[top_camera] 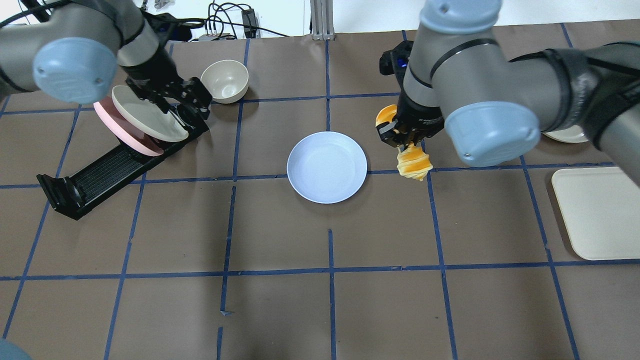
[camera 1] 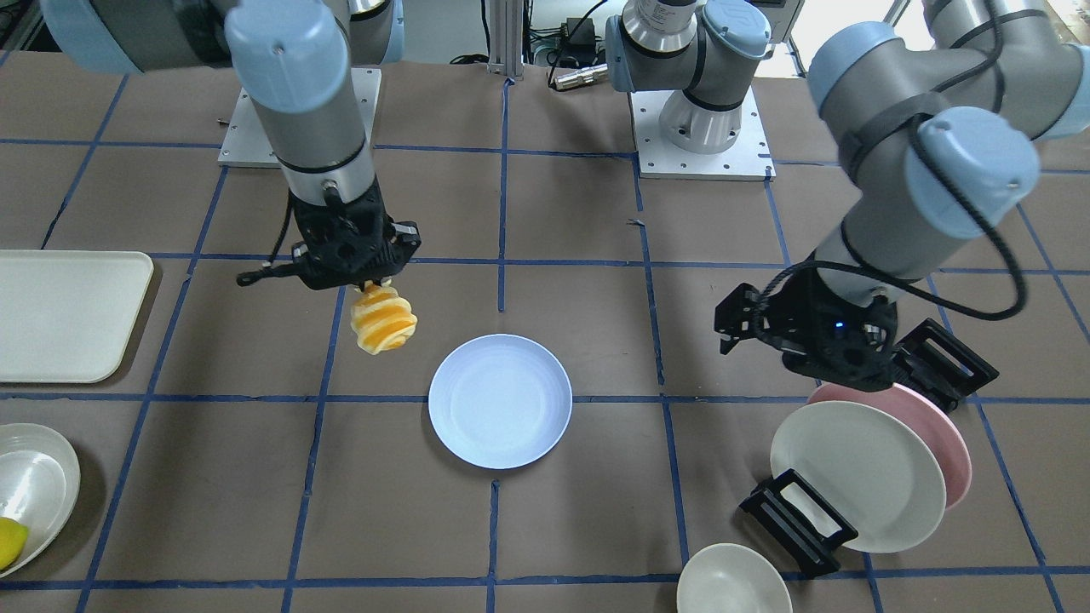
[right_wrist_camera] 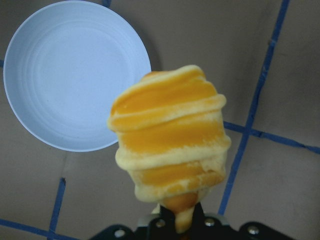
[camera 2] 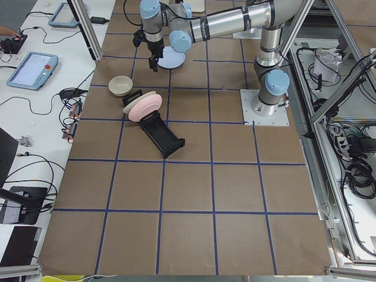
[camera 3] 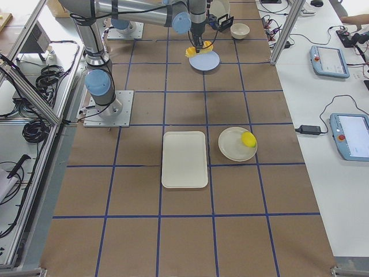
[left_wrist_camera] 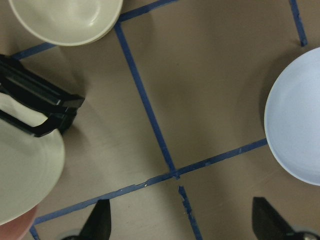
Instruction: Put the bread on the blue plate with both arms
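Orange, pale-yellow striped bread (right_wrist_camera: 170,150), ridged, pinched across its middle in right hand (camera 1: 369,285).

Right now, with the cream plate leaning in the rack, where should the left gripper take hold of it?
Its upper rim, coming down from above. The cream plate stands tilted in the black rack beside the pink plate, so the raised edge is free; the open left gripper hangs close by.
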`<state>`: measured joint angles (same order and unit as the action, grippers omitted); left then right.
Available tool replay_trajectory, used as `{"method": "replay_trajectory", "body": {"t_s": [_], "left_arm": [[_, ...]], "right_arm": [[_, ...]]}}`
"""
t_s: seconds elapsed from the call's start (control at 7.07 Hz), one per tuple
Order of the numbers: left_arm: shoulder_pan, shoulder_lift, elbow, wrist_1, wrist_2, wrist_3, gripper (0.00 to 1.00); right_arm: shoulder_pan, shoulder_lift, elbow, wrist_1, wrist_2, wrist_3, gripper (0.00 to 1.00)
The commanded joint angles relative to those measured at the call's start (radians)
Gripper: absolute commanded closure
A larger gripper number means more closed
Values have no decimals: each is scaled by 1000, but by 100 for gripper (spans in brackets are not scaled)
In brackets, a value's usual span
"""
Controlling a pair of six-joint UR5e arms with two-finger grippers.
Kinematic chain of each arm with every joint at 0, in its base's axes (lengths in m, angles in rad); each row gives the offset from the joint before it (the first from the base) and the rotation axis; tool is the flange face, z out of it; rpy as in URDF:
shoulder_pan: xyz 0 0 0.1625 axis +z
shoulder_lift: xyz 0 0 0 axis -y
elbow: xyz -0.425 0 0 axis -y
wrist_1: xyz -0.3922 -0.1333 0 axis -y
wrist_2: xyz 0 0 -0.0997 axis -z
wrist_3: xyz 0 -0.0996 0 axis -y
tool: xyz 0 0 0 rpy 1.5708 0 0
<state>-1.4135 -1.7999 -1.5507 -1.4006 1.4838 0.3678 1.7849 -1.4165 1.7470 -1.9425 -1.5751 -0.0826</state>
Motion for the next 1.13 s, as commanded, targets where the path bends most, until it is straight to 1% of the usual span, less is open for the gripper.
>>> {"method": "replay_trajectory", "body": {"t_s": [0.0,0.14,0.28,0.42,0.57,0.85,0.99], "left_arm": [[73,22,50,-142,15,-7,0],[76,40,75,-209,24,-7,0],[71,80,70,-216,18,-12,0],[65,73,63,-209,22,-88,0],[59,98,63,-219,21,-133,0],[53,108,87,-212,12,-136,0],[51,129,87,-212,4,-132,0]], "right_arm": [[100,131,-1,-111,0,10,93],[129,180,-3,-165,0,12,93],[137,232,-7,-226,7,20,93],[149,266,-24,-248,7,38,93],[177,296,-62,-251,4,40,93],[195,398,-150,-256,-8,40,93],[197,401,-146,-257,-8,40,90]]}}
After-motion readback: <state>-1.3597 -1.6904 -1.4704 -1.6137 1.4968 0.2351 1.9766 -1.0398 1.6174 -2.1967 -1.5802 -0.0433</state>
